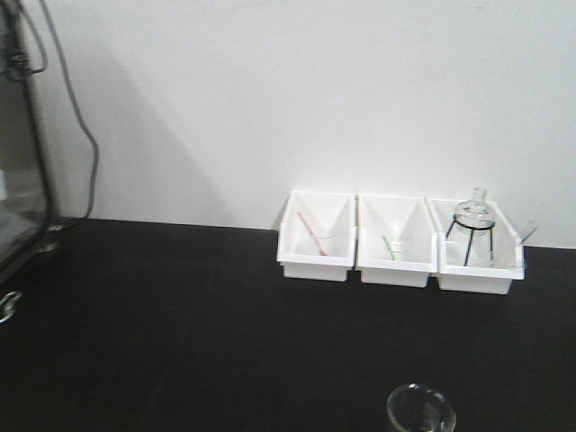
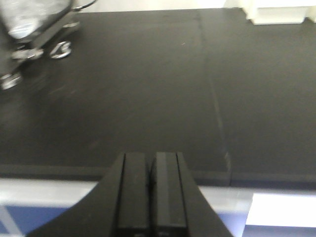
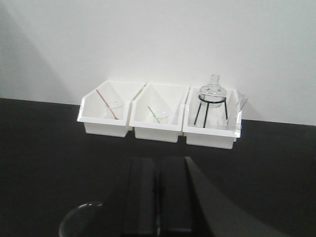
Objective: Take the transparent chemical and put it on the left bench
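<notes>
The transparent chemical (image 1: 420,409) is a small clear glass vessel with a round rim, standing on the black bench (image 1: 180,315) at the front edge of the front view. In the right wrist view the transparent chemical (image 3: 81,219) shows at the lower left, just left of my right gripper (image 3: 159,159). That gripper is shut and holds nothing. My left gripper (image 2: 151,155) is also shut and empty, hovering over the near edge of the black bench (image 2: 148,98). Neither gripper shows in the front view.
Three white bins (image 1: 317,236) stand in a row against the back wall. A cup with a red stick (image 3: 114,107) is in the left bin and one with a green stick (image 3: 159,117) in the middle bin. The right bin holds a round flask on a black tripod (image 1: 472,219). Dark equipment (image 1: 20,135) stands far left.
</notes>
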Robot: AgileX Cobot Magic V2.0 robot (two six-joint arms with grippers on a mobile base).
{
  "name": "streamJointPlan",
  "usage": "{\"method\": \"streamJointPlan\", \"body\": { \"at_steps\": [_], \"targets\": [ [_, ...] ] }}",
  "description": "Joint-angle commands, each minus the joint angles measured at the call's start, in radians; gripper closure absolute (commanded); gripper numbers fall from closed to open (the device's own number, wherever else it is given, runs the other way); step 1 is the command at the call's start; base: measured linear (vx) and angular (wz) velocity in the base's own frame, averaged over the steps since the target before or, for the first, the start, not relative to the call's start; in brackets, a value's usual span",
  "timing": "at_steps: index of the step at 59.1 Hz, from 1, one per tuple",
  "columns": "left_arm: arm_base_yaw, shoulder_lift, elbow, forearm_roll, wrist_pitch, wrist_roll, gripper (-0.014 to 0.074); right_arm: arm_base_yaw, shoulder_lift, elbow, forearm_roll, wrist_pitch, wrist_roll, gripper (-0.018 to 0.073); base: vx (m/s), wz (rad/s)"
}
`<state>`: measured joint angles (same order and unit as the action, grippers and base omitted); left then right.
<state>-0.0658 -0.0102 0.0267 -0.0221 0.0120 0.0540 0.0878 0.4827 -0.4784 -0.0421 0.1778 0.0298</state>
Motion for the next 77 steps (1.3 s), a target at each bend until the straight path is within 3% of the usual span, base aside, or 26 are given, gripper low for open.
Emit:
{"method": "streamJointPlan", "body": {
  "at_steps": [1, 57, 63, 77],
  "targets": [
    [-0.002, -0.019, 0.016, -0.001, -0.078, -0.008, 0.06, 0.0, 0.003, -0.03, -0.006, -0.084, -0.003, 0.0564, 0.25, -0.36],
    [-0.002, -0.019, 0.016, -0.001, -0.078, -0.008, 0.06, 0.0, 0.003, -0.03, -0.004, -0.084, -0.001, 0.0564, 0.09, -0.15],
    [-0.002, -0.019, 0.016, -0.001, -0.078, -0.008, 0.06, 0.0, 0.005, -0.03, 0.064, -0.095, 0.025, 0.0564, 0.0, 0.0],
    [-0.002, -0.019, 0.016, -0.001, -0.078, -0.008, 0.06, 0.001, 0.187, -0.033, 0.176, -0.303, 0.04, 0.0561, 0.0, 0.0]
  ]
}}
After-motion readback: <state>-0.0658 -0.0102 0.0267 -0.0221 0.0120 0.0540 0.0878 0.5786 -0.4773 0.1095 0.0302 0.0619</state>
